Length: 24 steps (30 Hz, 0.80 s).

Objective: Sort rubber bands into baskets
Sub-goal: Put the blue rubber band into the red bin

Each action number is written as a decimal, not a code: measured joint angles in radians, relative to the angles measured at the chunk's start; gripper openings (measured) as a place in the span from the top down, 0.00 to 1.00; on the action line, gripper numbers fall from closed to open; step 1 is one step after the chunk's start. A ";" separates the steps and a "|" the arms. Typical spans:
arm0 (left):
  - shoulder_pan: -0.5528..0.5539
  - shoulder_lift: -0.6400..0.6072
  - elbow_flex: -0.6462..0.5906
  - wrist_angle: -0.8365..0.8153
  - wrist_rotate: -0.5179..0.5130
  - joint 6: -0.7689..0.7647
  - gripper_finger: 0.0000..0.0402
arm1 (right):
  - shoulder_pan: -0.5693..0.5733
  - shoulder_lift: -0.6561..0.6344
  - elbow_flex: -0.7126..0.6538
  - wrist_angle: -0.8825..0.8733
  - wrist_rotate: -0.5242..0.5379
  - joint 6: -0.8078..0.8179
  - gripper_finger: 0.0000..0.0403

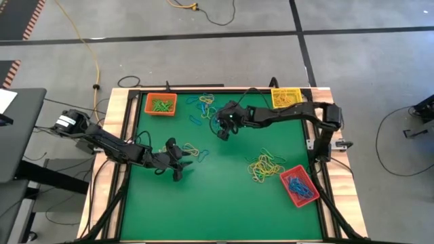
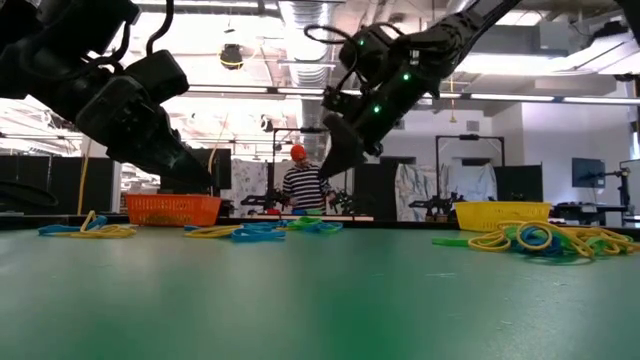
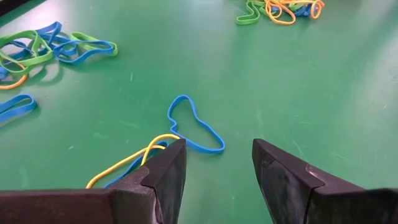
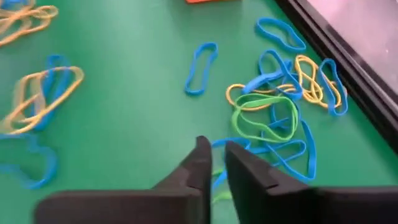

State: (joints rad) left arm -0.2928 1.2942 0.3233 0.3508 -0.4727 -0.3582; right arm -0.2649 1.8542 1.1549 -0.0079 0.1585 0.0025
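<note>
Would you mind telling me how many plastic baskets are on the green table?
3: an orange plastic basket at the far-left corner, a yellow plastic basket at the far-right corner, and a red plastic basket near the right edge.

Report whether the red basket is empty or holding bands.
Holding bands: the red basket at the table's near right corner has blue rubber bands lying inside it in the high view.

Matt green table mat (image 1: 224, 196), pale wooden rim (image 1: 115, 115), latticed plastic orange basket (image 2: 172, 210), smooth rubber bands (image 4: 267, 118).
</note>
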 joint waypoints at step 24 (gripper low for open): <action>0.000 0.000 0.000 0.004 -0.018 -0.006 0.57 | -0.068 0.165 0.002 0.045 -0.033 0.000 0.96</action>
State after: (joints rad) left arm -0.2924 1.2938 0.3233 0.3548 -0.4911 -0.3637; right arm -0.3327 2.0193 1.1572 0.0368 0.1254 0.0023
